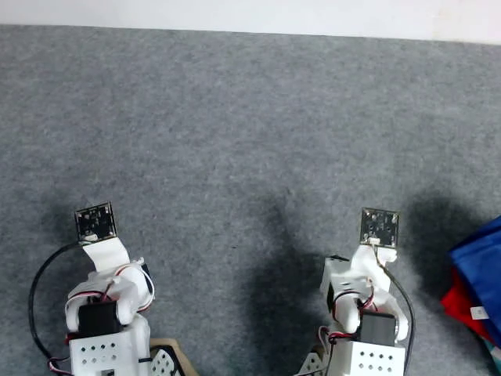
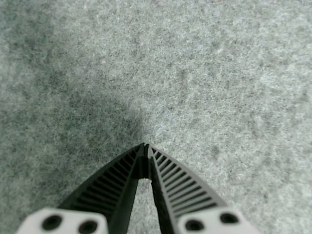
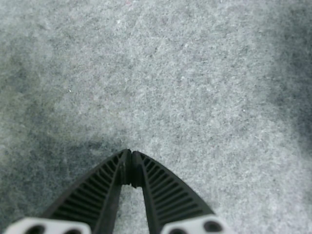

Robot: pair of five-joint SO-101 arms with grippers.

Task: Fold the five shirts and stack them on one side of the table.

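Left gripper (image 2: pixel 146 148): jaws closed tip to tip, nothing between them, over bare grey table cover (image 1: pixel 235 141). Right gripper (image 3: pixel 130 154): same, pinched shut and empty. In the high view I see the left arm (image 1: pixel 106 313) tucked at 7 o'clock and the right arm (image 1: pixel 364 313) at 5. The shirts sit at 4 o'clock, cut off by the frame: a blue shirt (image 1: pixel 481 262) over a red shirt (image 1: pixel 460 304). I can't tell whether they are folded or loose.

Risks as I judge them:
- A closed-jaw approach just shoves the fabric.
- A pinch into the pile likely grabs two layers.
- Dragging one shirt could pull the rest along.

Small white tag (image 1: pixel 479 313) on the pile, print unreadable.
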